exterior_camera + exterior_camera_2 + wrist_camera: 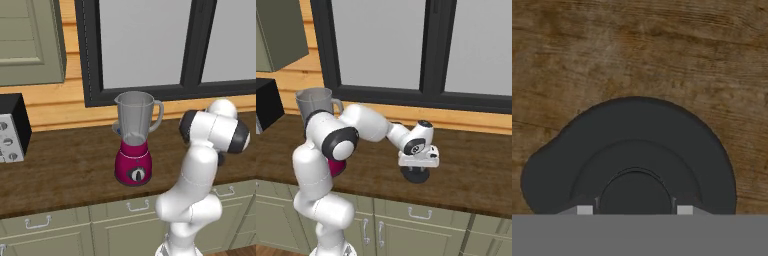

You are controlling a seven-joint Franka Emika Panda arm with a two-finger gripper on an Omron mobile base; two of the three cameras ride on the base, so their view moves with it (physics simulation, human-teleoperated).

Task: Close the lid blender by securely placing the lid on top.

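**Tool low over the lid**

The lid [632, 155], a dark matte round cap with a raised knob, lies flat on the wood-grain worktop [476, 165], well apart from the blender [134, 137]. Its clear grey jar stands upright, open-mouthed. The tool [417, 167] brackets the knob; grip cannot be told.

matt dark lid [637, 150], grainy wood counter [662, 50]

Blender [133, 150], lid [415, 175] on wooden counter [65, 170]
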